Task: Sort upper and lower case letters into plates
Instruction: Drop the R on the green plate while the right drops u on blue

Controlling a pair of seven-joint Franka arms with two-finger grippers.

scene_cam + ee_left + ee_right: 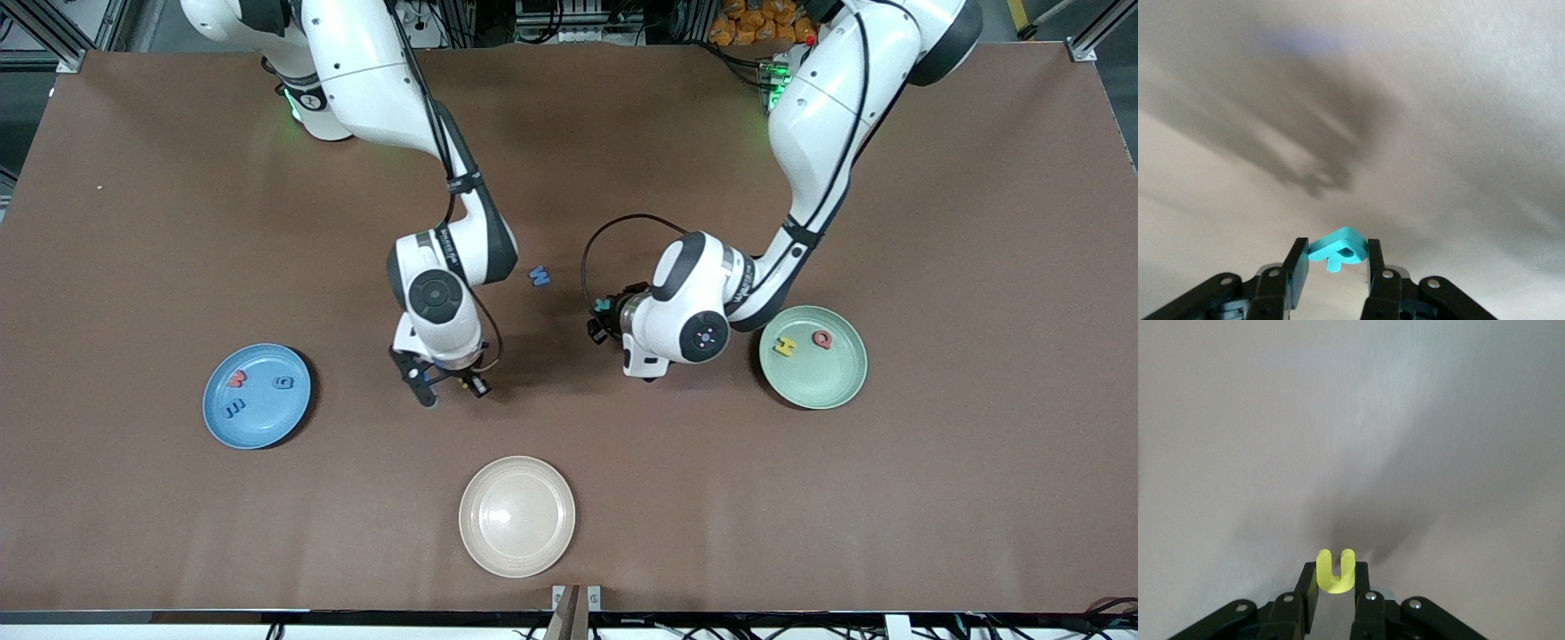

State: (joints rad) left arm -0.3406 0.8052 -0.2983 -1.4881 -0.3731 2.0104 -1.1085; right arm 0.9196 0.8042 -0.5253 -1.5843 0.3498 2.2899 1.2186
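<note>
My left gripper (1336,252) is shut on a teal letter (1338,244), which shows in the front view as a teal speck (603,305) over the bare table beside the mint green plate (840,387). That plate holds a yellow letter (784,346) and a red letter (822,339). My right gripper (1335,567) is shut on a small yellow U-shaped letter (1335,579); its hand (442,384) hangs low over the table beside the sky blue plate (267,427). In the blue plate lie a red letter (236,380) and two blue letters (283,383). Another blue letter (539,276) lies on the table between the two arms.
A cream-beige plate (516,516) with nothing in it sits near the table's front edge, nearer to the camera than both hands. The brown table top stretches wide round all three plates.
</note>
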